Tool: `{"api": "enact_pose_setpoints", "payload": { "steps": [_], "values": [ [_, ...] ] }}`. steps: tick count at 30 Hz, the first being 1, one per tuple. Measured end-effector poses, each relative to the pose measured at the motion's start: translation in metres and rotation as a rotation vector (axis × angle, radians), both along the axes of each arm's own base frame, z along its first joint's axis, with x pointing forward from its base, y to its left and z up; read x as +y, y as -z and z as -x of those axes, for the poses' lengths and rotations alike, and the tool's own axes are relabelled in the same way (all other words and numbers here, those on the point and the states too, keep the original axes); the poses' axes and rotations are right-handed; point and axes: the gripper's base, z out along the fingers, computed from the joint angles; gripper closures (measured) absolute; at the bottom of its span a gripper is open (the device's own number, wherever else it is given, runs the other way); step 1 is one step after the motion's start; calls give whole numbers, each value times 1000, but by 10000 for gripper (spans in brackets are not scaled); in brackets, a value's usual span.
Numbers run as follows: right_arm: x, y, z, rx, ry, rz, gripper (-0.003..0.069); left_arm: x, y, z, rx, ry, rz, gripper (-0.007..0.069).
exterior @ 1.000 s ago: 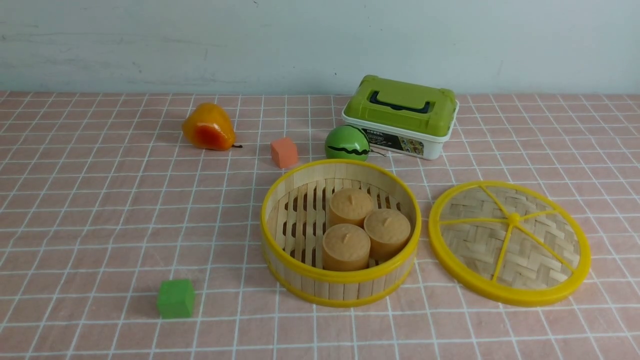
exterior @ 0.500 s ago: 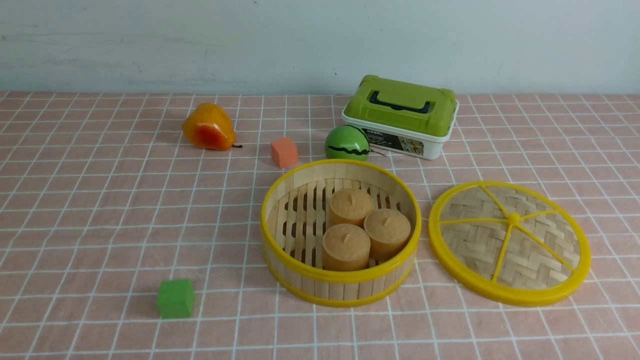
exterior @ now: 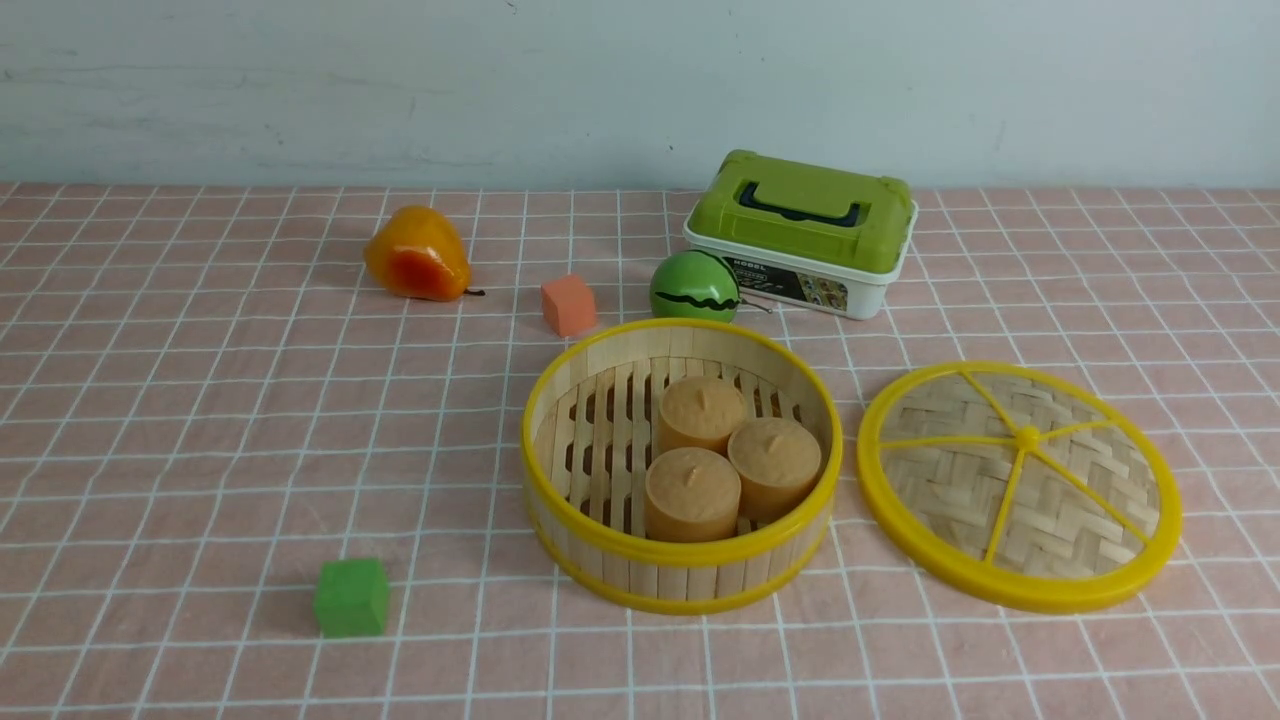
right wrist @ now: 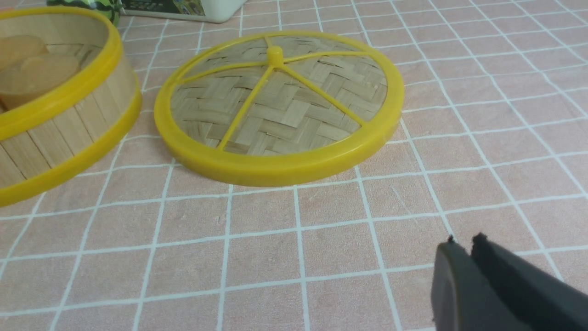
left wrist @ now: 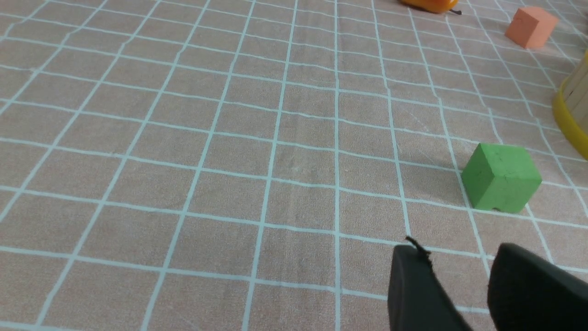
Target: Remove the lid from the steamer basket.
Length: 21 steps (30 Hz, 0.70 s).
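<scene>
Already off, the lid (exterior: 1019, 486) lies flat on the pink checked cloth (exterior: 200, 420) just right of the steamer basket (exterior: 680, 465), a narrow strip of cloth between their rims. It is a round disc of woven bamboo in a thick yellow rim, with five yellow spokes meeting at a small centre knob. The basket is round and shallow, with upright bamboo slats, yellow rims top and bottom and a slatted floor; three tan cylinders (exterior: 733, 458) stand bunched toward its right side.

Counted elsewhere: one orange pear (exterior: 416, 254) far left, one orange cube (exterior: 568, 304), one green striped ball (exterior: 694, 286), one white box with a green lid (exterior: 802, 232) at the far side, one green cube (exterior: 351, 596) near left.

Neither arm shows from the front. The right gripper (right wrist: 465, 248) hovers near the lid's near edge, jaws almost together, empty. The left gripper (left wrist: 455, 257) hangs near the green cube, jaws narrowly apart, empty.
</scene>
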Motion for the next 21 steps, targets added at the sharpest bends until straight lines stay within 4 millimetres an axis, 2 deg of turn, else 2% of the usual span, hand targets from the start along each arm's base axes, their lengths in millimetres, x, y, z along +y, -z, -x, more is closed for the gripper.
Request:
{"api": "enact_pose_setpoints", "payload": {
  "steps": [21],
  "values": [
    [0,0,0,0,0,0,631,0,0,0,0,0,0,386]
  ]
}}
